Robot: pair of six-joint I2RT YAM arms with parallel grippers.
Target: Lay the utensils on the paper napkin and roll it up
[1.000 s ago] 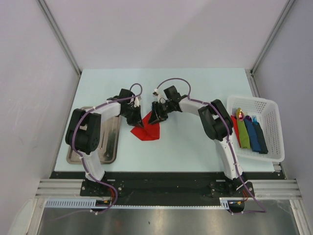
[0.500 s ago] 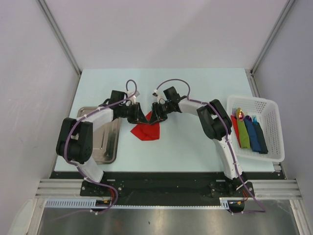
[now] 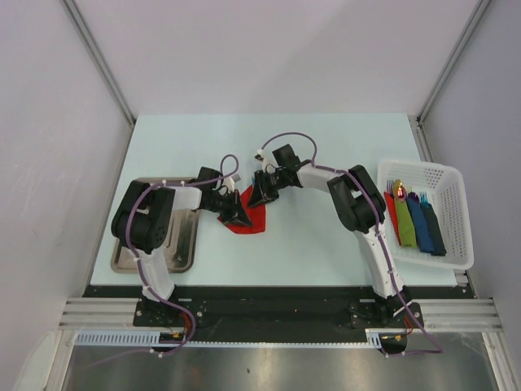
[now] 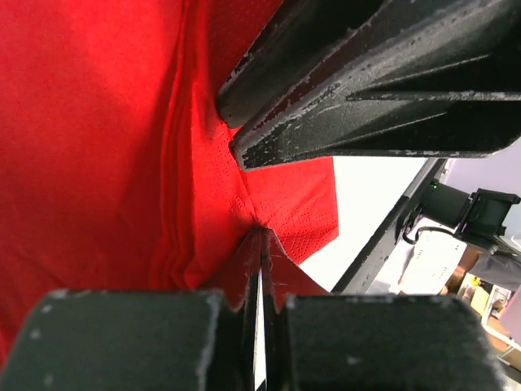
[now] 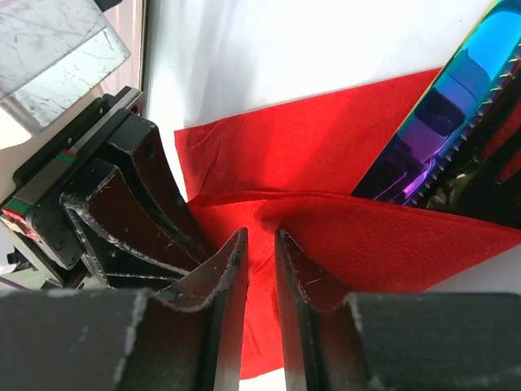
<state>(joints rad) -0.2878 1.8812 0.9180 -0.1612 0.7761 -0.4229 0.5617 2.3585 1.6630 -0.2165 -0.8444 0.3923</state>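
The two arms are bolted at the near edge of the pale bench [image 3: 326, 244]. On the left side of the bench a metal tray [image 3: 183, 244] lies flat. The left arm [image 3: 149, 226] bends over it. At the right side stands a white basket [image 3: 453, 191]. In it lie a red roll, a green roll [image 3: 404, 226] and two blue rolls side by side. Small cutlery tips poke out at their far ends.

A bit farther in, the left jaws reach to the right and press down on the near left part of the paper napkin [image 3: 255, 220]. The napkin is bright red. It lies on the bench a little left of the middle, folded over and rumpled, not rolled up. The left jaws are clenched tight, and a small raised fold of the red paper is pinched between them.

The right arm [image 3: 358, 204] comes in from the right. Its jaws point down at the far edge of the napkin, very near the left jaws. They stand a little apart, with red paper in the gap. I cannot tell if they squeeze it.

A shiny blue and purple utensil [image 5: 444, 106] lies on the napkin, with one end tucked under a fold. Just beside it lies a darker piece [image 5: 488, 155] with a bumpy edge. I cannot tell what that is.

Pale walls [image 3: 269, 57] stand behind the bench.
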